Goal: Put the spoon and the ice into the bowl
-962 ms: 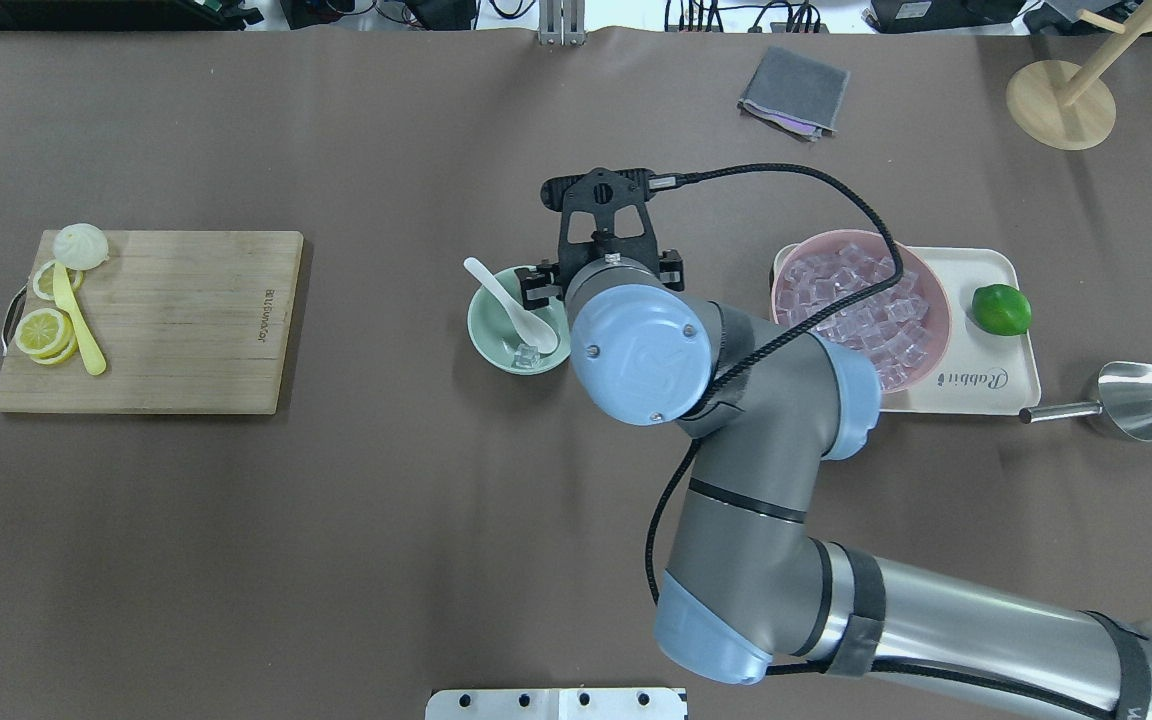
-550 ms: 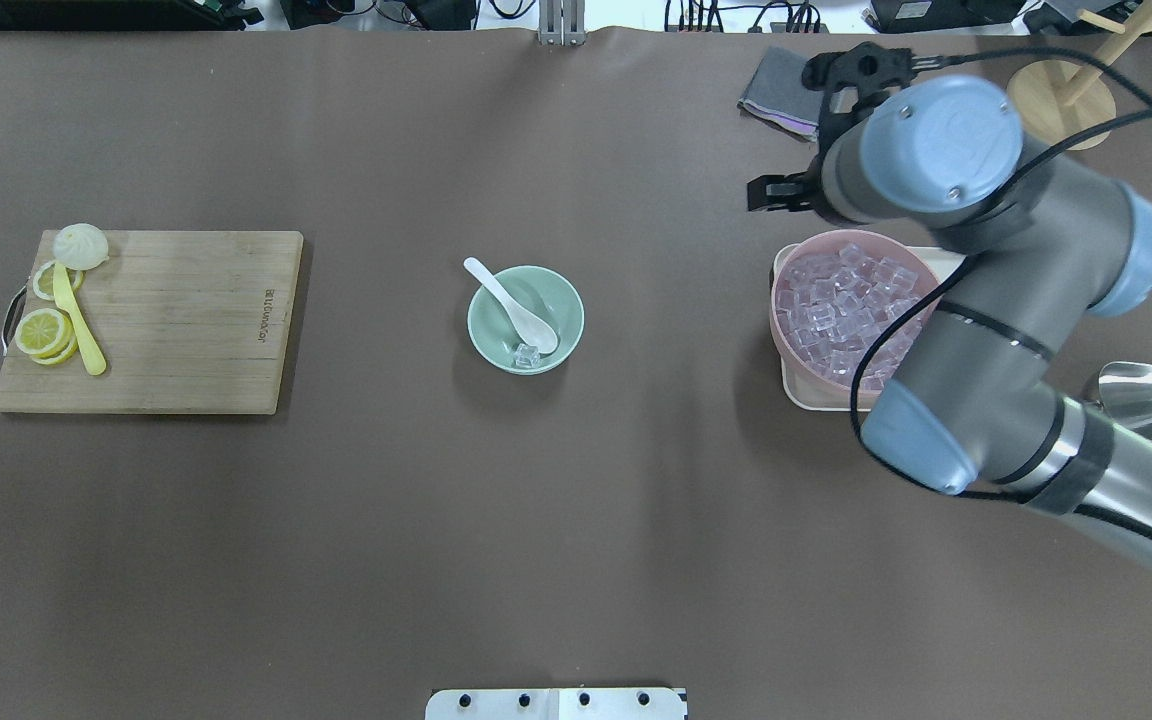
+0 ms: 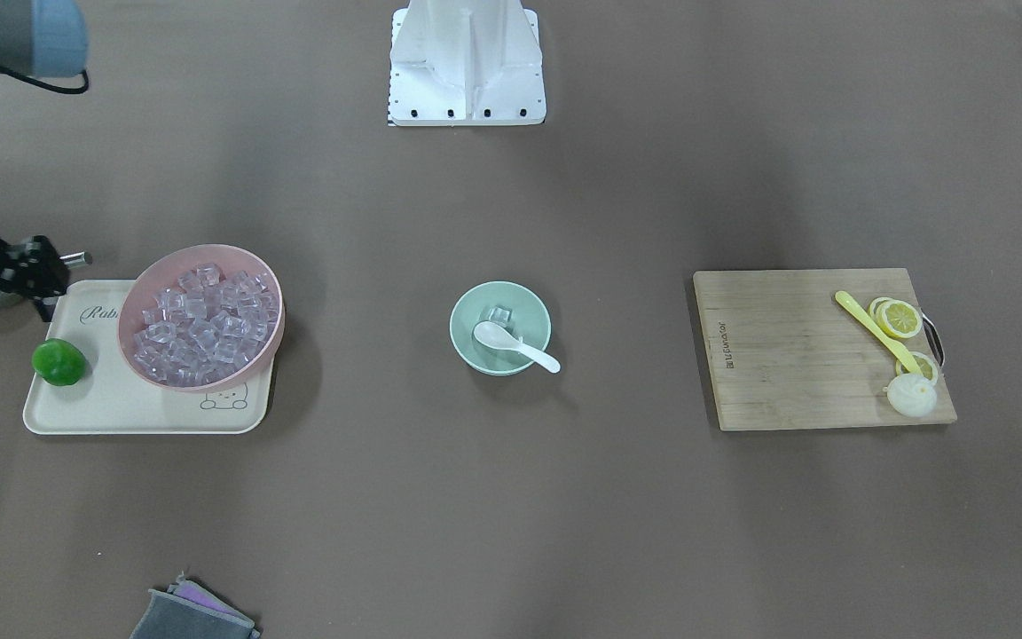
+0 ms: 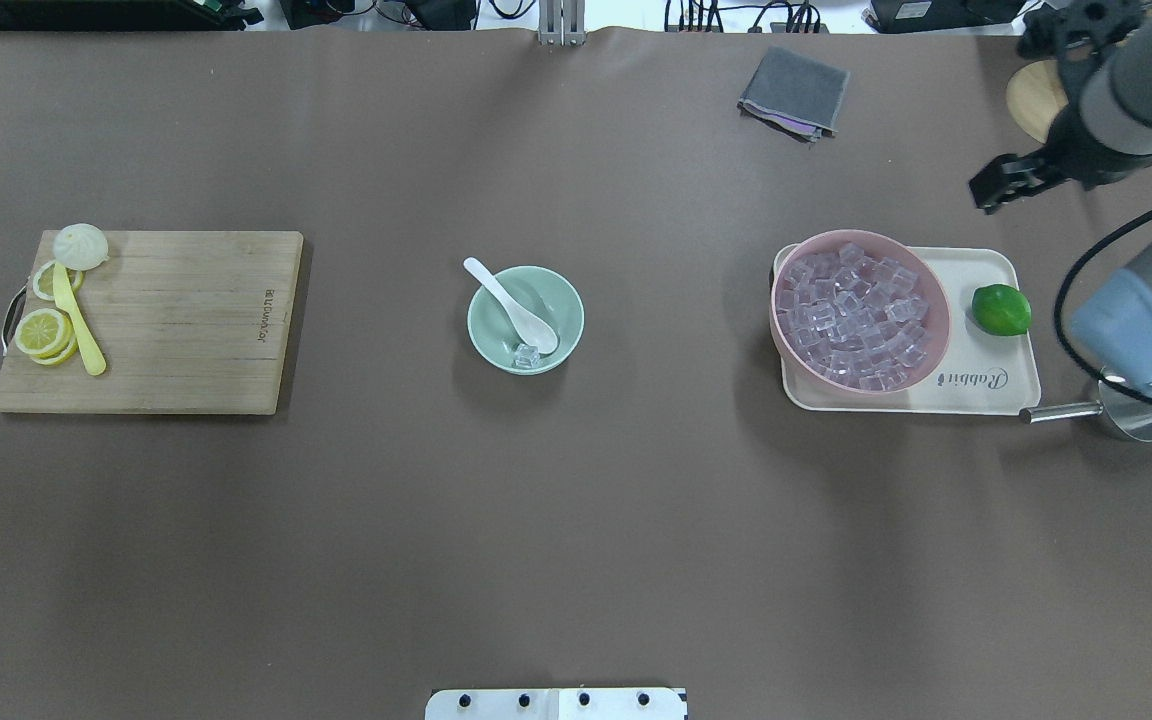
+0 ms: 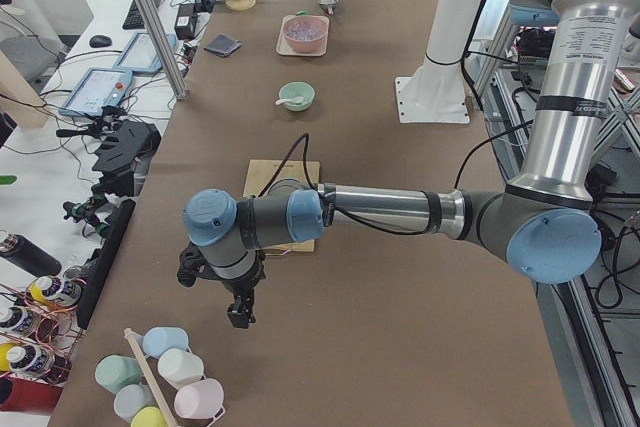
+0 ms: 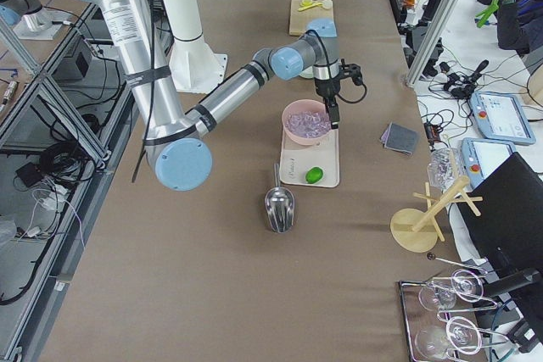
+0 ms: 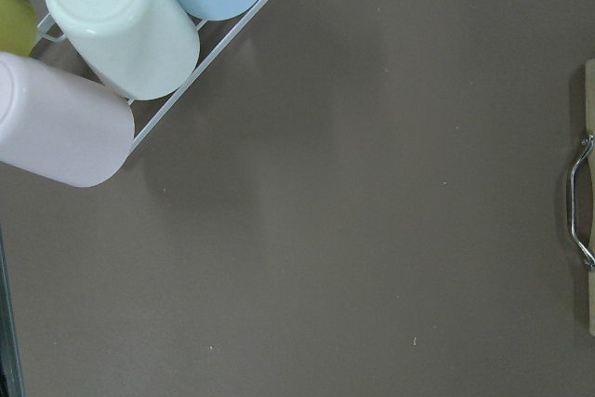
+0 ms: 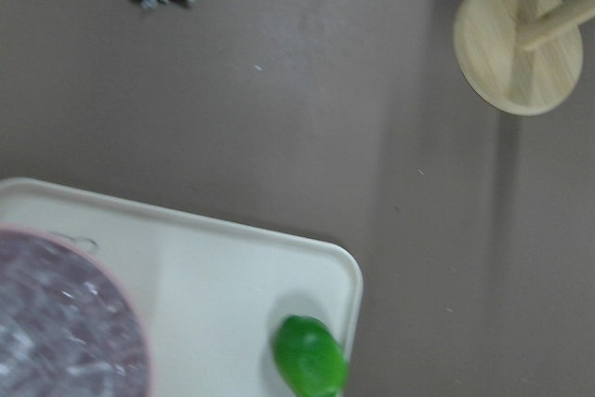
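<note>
I read the bowl [image 4: 558, 299] as plain mint green, the spoon [image 4: 511, 304] glossy white, the ice [image 4: 526, 354] clear, my counter [image 4: 576, 520] flat brown, the lime [image 4: 1001, 309] bright green.

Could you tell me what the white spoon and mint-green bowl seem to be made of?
The small white soup spoon looks like glazed ceramic, or possibly melamine: glossy, opaque. The small round mint-green bowl looks similar: smooth, plain, soft sheen.

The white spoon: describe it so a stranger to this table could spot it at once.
In the middle of the brown table stands a small mint-green bowl. The spoon lies in it beside an ice cube, handle poking over the rim. It is glossy white and short, unlike the slim yellow utensil on the cutting board.
</note>
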Motion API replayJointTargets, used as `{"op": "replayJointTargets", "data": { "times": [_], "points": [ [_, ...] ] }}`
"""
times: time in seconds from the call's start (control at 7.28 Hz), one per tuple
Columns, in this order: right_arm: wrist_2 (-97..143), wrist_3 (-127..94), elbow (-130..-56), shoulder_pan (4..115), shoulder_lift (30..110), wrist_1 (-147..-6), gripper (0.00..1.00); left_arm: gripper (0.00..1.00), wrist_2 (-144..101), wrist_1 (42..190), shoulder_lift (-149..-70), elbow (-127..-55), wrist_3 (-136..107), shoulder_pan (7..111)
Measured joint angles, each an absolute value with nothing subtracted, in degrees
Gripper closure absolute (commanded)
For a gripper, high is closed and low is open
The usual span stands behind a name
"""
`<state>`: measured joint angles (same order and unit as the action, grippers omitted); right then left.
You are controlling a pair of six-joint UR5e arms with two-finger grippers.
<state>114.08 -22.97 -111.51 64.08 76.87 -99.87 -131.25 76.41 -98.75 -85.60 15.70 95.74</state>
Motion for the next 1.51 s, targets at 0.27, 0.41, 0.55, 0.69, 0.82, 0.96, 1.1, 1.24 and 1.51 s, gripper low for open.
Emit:
{"op": "replayJointTargets", "data": {
  "times": [0.27, 0.41, 0.55, 0.69, 0.82, 0.96, 1.1, 1.24, 1.51],
  "points": [
    [121.22, -11.04, -111.75, 73.21, 85.64, -99.78, 0.00, 0.02, -131.32, 76.38, -97.79, -87.47, 15.73, 95.58],
    [124.65, -6.48, -112.11, 77.49, 90.08, -99.66, 0.00, 0.02, -131.38, 76.38, -97.24, -88.18, 15.73, 95.55],
    [126.86, 0.10, -112.47, 81.59, 94.58, -99.65, 0.00, 0.02, -131.42, 76.36, -96.60, -88.90, 15.73, 95.55],
    [127.89, 5.21, -112.61, 84.87, 98.50, -99.68, 0.00, 0.02, -131.43, 76.32, -96.05, -89.41, 15.73, 95.54],
    [128.55, 7.29, -112.66, 86.81, 101.46, -99.68, 0.00, 0.02, -131.44, 76.30, -95.59, -89.95, 15.73, 95.54],
    [129.33, 8.13, -112.60, 88.36, 103.38, -99.67, 0.00, 0.02, -131.44, 76.55, -94.50, -90.57, 15.73, 95.54],
    [129.83, 8.42, -112.57, 89.38, 104.67, -99.67, 0.00, 0.02, -131.37, 77.19, -92.77, -91.50, 15.72, 95.57],
    [130.11, 8.50, -112.50, 89.93, 105.43, -99.67, 0.00, 0.02, -131.10, 77.79, -91.18, -93.74, 15.66, 95.69],
    [130.39, 8.55, -112.26, 90.22, 105.82, -99.61, 0.00, 0.02, -130.84, 78.17, -88.90, -98.18, 15.52, 95.82]
  ]
}}
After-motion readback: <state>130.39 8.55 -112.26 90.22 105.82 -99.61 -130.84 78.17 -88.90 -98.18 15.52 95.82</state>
